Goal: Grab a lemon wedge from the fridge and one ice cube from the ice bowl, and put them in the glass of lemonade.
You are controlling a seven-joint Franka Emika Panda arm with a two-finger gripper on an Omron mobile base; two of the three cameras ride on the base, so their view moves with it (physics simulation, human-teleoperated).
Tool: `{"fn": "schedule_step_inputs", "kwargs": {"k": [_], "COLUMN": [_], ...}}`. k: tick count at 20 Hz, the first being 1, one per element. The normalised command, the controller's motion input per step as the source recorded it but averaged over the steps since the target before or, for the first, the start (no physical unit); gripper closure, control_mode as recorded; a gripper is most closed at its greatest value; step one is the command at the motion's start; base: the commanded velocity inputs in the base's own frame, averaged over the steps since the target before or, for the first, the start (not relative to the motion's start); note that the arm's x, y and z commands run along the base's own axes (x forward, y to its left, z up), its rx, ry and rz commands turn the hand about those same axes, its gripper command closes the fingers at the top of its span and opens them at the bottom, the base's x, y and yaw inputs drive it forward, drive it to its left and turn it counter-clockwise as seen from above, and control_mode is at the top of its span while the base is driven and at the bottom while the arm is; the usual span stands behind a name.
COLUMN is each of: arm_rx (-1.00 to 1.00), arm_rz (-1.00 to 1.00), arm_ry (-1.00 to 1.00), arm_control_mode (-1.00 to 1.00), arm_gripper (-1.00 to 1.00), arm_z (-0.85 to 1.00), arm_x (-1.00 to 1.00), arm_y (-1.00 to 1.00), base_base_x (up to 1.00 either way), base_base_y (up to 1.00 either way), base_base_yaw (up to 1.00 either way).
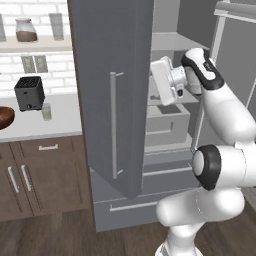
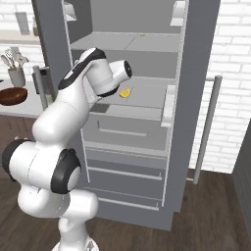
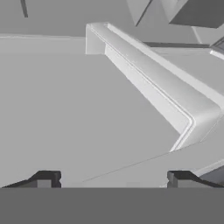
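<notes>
Left base view, from left to right: the ice bowl (image 1: 4,117), a dark reddish-brown wooden bowl, sits at the left edge of the pale counter (image 1: 55,125). Next stands a black toaster (image 1: 29,93), and just beside its right front corner the glass of lemonade (image 1: 46,111), a short clear tumbler of pale liquid. Brown cabinets (image 1: 40,175) run beneath the counter. The fridge (image 1: 112,95) stands with both doors swung open; the near grey door, with its long silver handle, screens much of the interior. The white arm (image 1: 220,130) rises at the right and reaches into the open compartment, wrist at shelf height.

Right base view: the wooden bowl appears again at the far left, below a grey utensil cup (image 2: 16,76). The arm crosses the fridge opening, and the lemon wedge (image 2: 125,92), a small bright yellow piece, lies on a grey shelf (image 2: 147,98) just right of the wrist.

Hand view: the gripper (image 3: 113,180) shows its two dark fingertips (image 3: 46,179) spread wide apart with nothing between them, facing bare grey fridge surfaces and a pale door bin (image 3: 166,94).
</notes>
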Motion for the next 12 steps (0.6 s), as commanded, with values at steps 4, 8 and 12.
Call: {"fn": "schedule_step_inputs", "kwargs": {"k": [4, 8, 12], "arm_rx": [0.0, 0.0, 0.0], "arm_rz": [0.13, 0.13, 0.12], "arm_ry": [0.11, 0.11, 0.09], "arm_control_mode": [-1.0, -1.0, -1.0], "arm_gripper": [-1.0, -1.0, -1.0], "arm_z": [0.0, 0.0, 0.0], "arm_x": [-0.23, -0.33, -0.34], "arm_y": [0.38, 0.44, 0.43], "base_base_x": [0.0, 0.0, 0.0], "base_base_y": [0.0, 0.0, 0.0], "base_base_yaw": [0.0, 0.0, 0.0]}}
